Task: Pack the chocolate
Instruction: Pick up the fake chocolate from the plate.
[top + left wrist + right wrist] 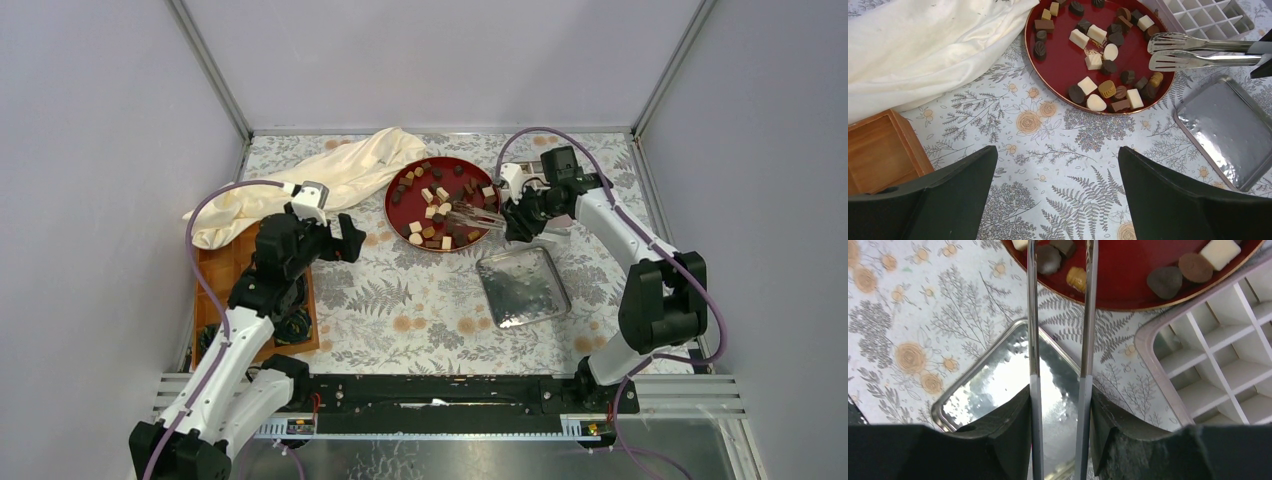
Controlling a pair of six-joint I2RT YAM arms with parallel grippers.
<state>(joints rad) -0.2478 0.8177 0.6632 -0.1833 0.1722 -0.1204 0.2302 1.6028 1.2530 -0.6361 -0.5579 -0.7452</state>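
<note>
Top cam overhead fr behind; wrist cams close, both share red tray [1060,65].

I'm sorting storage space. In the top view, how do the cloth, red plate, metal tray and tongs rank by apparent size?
Largest to smallest:
1. cloth
2. red plate
3. metal tray, about half the size of the plate
4. tongs

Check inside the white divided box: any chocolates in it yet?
Every cell that shows in the divided box is empty, bare white. Its other cells run out of frame or sit behind the right arm, so I cannot tell for those.
</note>
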